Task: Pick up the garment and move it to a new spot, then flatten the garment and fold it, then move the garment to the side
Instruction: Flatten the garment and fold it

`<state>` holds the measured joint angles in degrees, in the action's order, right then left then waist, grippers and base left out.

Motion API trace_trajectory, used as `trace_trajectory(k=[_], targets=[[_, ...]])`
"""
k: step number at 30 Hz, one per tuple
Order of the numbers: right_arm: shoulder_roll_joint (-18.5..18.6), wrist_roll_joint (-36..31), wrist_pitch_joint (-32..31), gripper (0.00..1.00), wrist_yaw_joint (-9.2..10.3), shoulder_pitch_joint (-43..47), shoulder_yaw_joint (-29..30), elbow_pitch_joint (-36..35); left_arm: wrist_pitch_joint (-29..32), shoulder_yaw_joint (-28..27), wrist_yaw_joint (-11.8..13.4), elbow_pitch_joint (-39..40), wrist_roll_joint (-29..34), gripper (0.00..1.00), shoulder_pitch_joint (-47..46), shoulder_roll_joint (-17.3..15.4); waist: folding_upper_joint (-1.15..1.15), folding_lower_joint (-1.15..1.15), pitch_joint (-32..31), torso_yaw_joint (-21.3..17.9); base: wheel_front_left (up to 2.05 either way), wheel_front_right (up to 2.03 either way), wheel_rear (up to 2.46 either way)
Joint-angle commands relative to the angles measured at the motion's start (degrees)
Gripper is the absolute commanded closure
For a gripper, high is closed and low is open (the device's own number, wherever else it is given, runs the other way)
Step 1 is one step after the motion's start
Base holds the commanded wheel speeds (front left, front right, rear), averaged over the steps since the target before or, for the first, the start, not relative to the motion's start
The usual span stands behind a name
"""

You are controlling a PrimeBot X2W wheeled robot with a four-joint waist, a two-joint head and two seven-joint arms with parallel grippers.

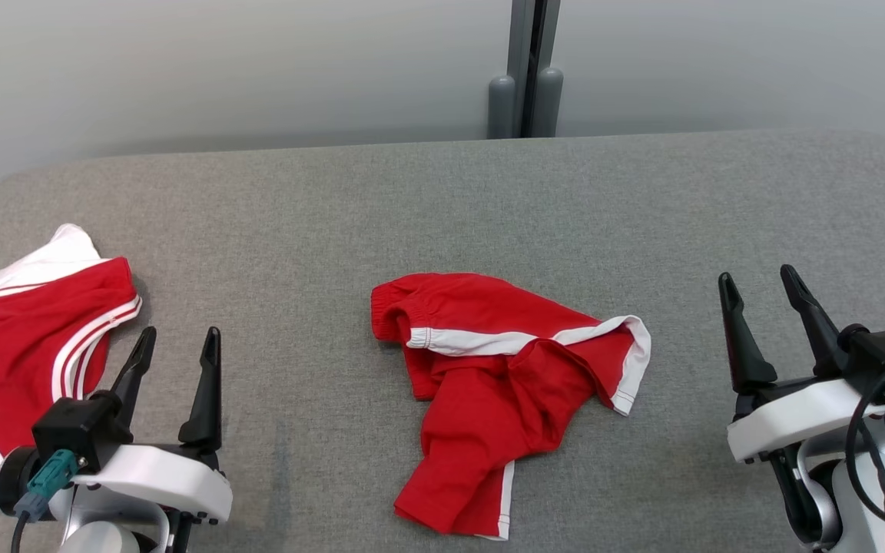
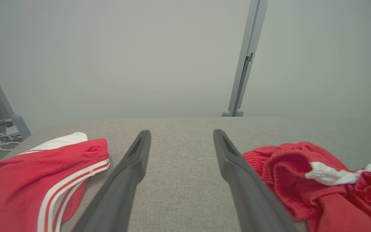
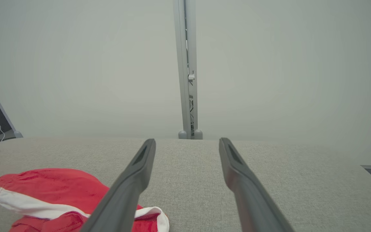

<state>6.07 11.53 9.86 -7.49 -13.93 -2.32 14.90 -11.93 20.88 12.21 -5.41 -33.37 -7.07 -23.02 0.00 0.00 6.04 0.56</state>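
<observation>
L/R jaws wide; garment (image 1: 488, 384) between

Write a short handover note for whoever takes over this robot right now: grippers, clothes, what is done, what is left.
Left gripper: open, empty, over the table, beside the other garment at the left edge.
Right gripper: open, empty, at the right, apart from any cloth.
Red shorts: mid-table, crumpled, touched by neither gripper.
Done: probably the move to a new spot.
Left: flatten, fold, move aside.
</observation>
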Motion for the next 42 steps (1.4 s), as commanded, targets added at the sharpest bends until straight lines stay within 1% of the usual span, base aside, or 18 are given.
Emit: trace_trajectory(k=[1,8,14,19,29,32,35,42], targets=[[-0.20,-0.60,-1.11,0.00,-0.01,1.51,0.04,-1.82,-0.09,-0.30,0.49,0.42,-0.25,0.00,0.92,-0.47,0.00,0.00,-1.05,-0.36,0.00,0.00,0.00],[-1.85,-2.88,-5.27,0.00,-0.01,7.18,0.41,-10.01,0.39,-0.34,1.59,1.67,-0.77,0.00,3.57,-0.85,0.00,0.00,-2.69,-0.83,0.00,0.00,0.00],[-2.62,-3.15,-7.44,0.00,-0.01,10.59,0.31,-13.96,0.62,-0.32,2.05,2.59,-0.93,0.00,4.69,-1.07,0.00,0.00,-2.74,-1.40,0.00,0.00,0.00],[-2.94,-3.02,-8.40,0.00,-0.01,11.62,0.55,-15.45,1.06,-0.04,2.24,2.99,-0.90,0.00,4.86,-1.28,0.00,0.00,-2.54,-1.81,0.00,0.00,0.00],[-3.09,-2.49,-8.72,0.00,-0.01,11.65,0.41,-15.33,1.70,0.91,2.03,3.08,-0.09,0.00,2.11,-1.56,0.00,0.00,-1.87,-2.23,0.00,0.00,0.00],[-3.07,-2.26,-8.65,0.00,-0.01,10.97,0.09,-15.38,2.75,2.02,1.29,3.35,0.79,0.00,-0.42,-1.39,0.00,0.00,-0.87,-2.96,0.00,0.00,0.00],[-3.08,-1.89,-8.59,0.00,-0.01,10.22,-0.17,-15.32,4.16,4.06,-0.24,3.10,1.57,0.00,-3.88,-0.64,0.00,0.00,0.28,-4.00,0.00,0.00,0.00],[-3.07,-1.17,-7.72,0.00,-0.01,9.18,-0.88,-14.74,8.54,9.60,-5.07,-2.07,0.86,0.00,-9.34,2.50,0.00,0.00,2.71,-7.09,0.00,0.00,0.00]])
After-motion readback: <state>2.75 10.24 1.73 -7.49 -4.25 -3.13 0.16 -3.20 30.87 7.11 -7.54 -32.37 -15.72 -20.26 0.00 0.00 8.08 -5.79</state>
